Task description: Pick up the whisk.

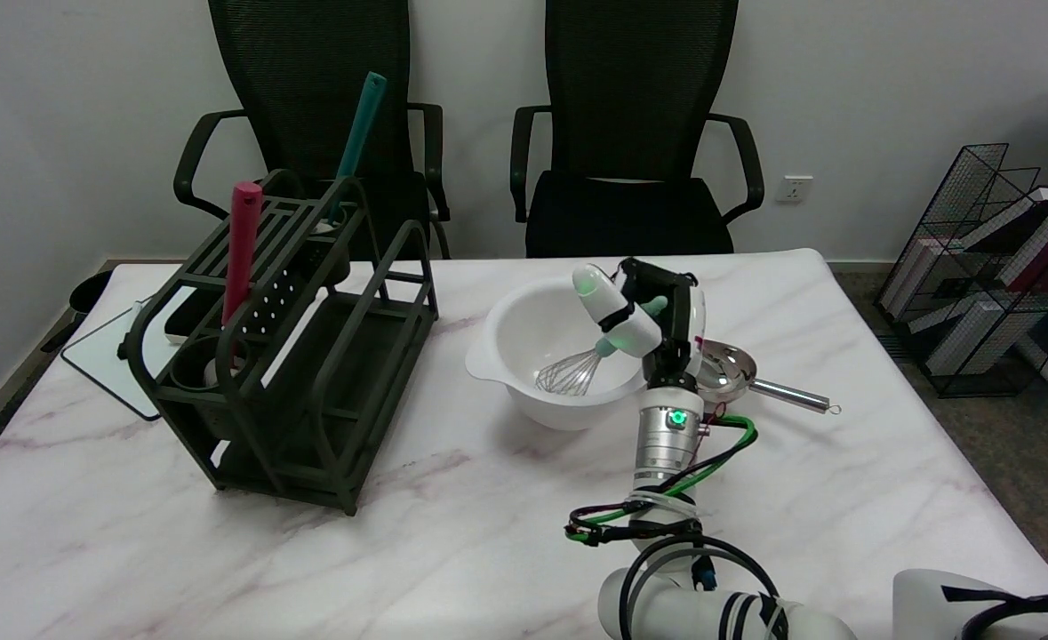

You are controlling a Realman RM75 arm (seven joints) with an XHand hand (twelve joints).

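Observation:
The whisk [571,372] has a wire head and a teal handle. Its wire head rests inside the white mixing bowl [524,333] at the table's middle, and the handle slants up to the right over the bowl's rim. My right hand [644,311] is at the bowl's right rim, with its fingers wrapped around the teal handle. Much of the handle is hidden by the fingers. The wire head still touches the bowl's inside.
A dark green utensil rack [292,356] stands at the left, holding a pink-handled tool [241,249] and a teal-handled tool [359,133]. A steel ladle [755,378] lies right of the bowl. Two black chairs [630,133] stand behind the table. A wire book rack [995,267] is at the far right.

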